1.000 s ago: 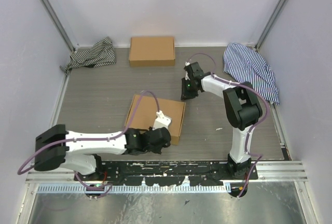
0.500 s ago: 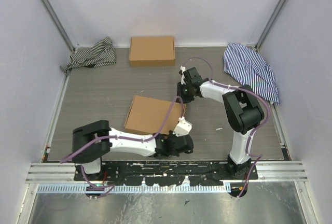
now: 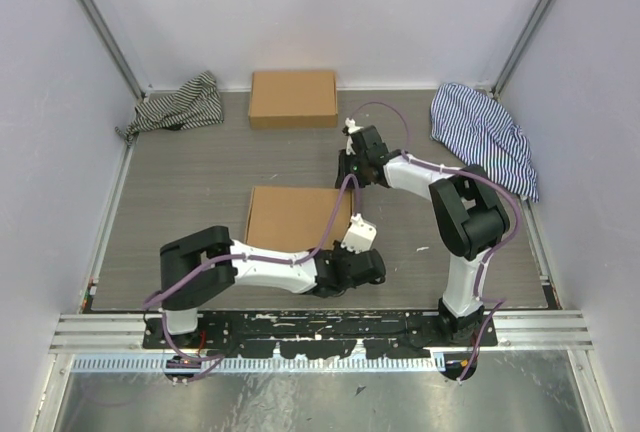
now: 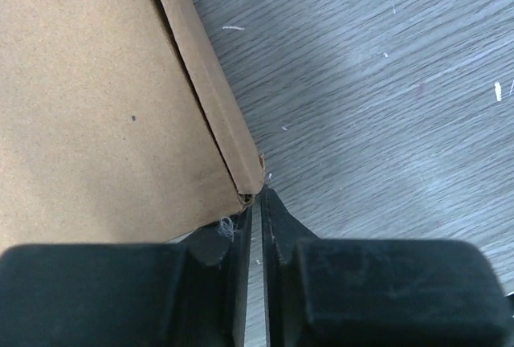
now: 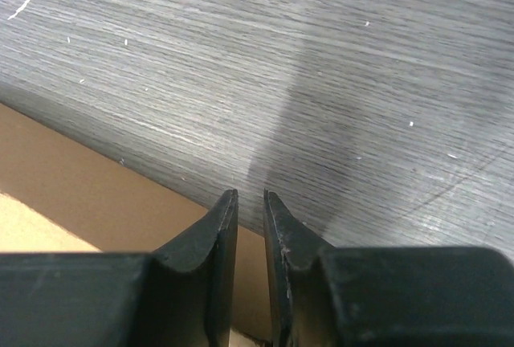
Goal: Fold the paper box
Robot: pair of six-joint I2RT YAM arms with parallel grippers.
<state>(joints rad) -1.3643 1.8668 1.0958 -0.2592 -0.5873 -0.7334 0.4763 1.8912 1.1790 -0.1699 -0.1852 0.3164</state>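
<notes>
Lying flat, matte brown paper box (image 3: 298,214); left tool (image 4: 257,202) nearly closed, right tool (image 5: 250,202) slightly open.

Grey wood-grain table (image 3: 190,192), white flecks across the surface in both wrist views. Centre of frame: paper box (image 3: 298,214), plain brown, lying flat, broad face up. Upper centre by the back wall: second cardboard box (image 3: 292,98), well apart from the first. Upper left corner: dark striped cloth (image 3: 180,104), crumpled. Upper right: blue-white striped cloth (image 3: 480,137), bunched along the right edge. Right of centre: small white speck (image 3: 422,249), possibly a scrap, too small to tell.
</notes>
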